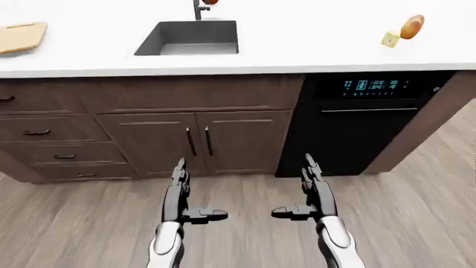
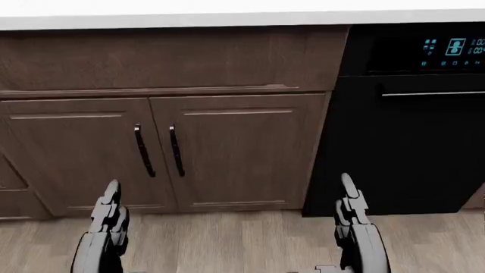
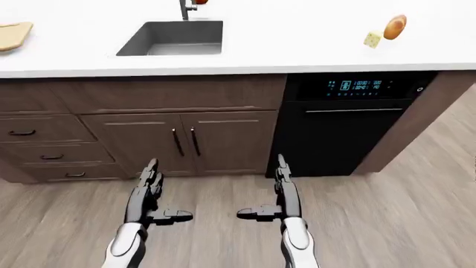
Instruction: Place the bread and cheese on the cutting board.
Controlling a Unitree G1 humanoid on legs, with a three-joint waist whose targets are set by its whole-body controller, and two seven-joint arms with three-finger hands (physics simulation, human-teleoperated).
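Observation:
The bread [image 1: 412,26], a brown oval loaf, lies at the upper right of the white counter [image 1: 297,50], with the pale yellow cheese wedge [image 1: 390,38] just left of it. The wooden cutting board [image 1: 20,36] lies at the counter's far left. My left hand [image 1: 186,195] and right hand [image 1: 306,192] are both open and empty, held low over the floor at the bottom of the view, far below the counter.
A grey sink [image 1: 190,38] with a faucet [image 1: 198,8] sits in the counter between board and food. Brown cabinet doors [image 1: 197,142] and drawers [image 1: 44,134] stand below it. A black oven [image 1: 364,123] stands at the right. Wood floor [image 1: 417,218] lies below.

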